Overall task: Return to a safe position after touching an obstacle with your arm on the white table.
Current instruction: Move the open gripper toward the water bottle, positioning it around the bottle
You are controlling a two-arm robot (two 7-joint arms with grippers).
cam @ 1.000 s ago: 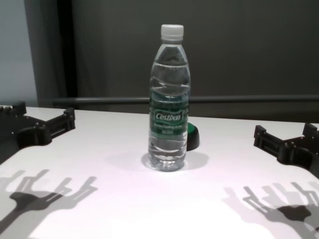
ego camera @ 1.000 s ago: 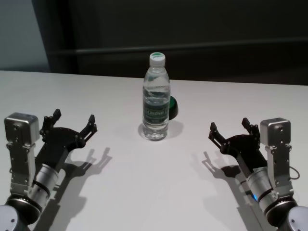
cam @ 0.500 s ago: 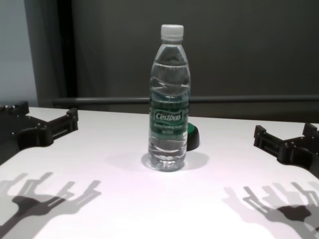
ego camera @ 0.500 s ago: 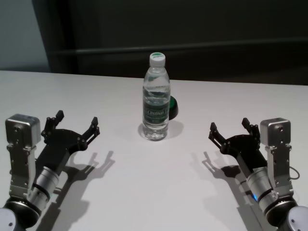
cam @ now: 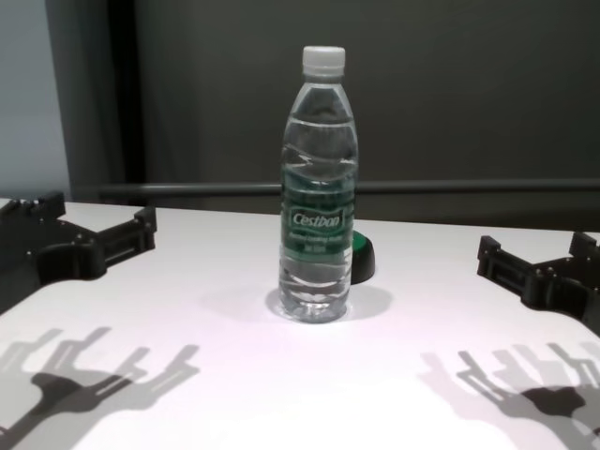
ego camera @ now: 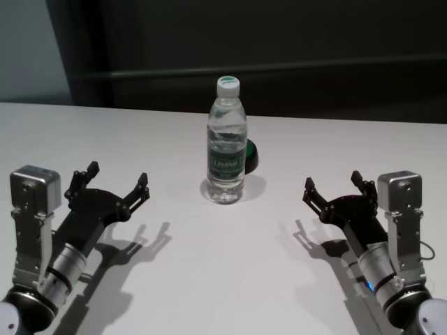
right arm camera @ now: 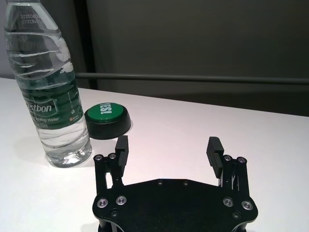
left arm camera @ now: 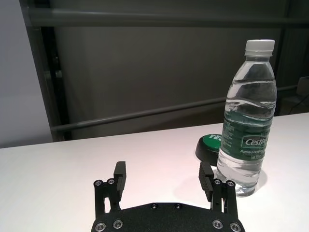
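Two grippers, one obstacle on my board: the left gripper (ego camera: pixel 116 187) hangs with fingers spread and empty over the wide, smooth white table (ego camera: pixel 230 279), short of the tall clear plastic water bottle with white screw cap and green label (ego camera: pixel 227 150), which stands upright mid-table, a low black-and-green round button (ego camera: pixel 251 155) just behind it. I judge the full bottle top-heavy, slick and easily tipped, best taken around the labelled waist. The right gripper (ego camera: pixel 335 187) sits parked well apart, likewise spread and empty.
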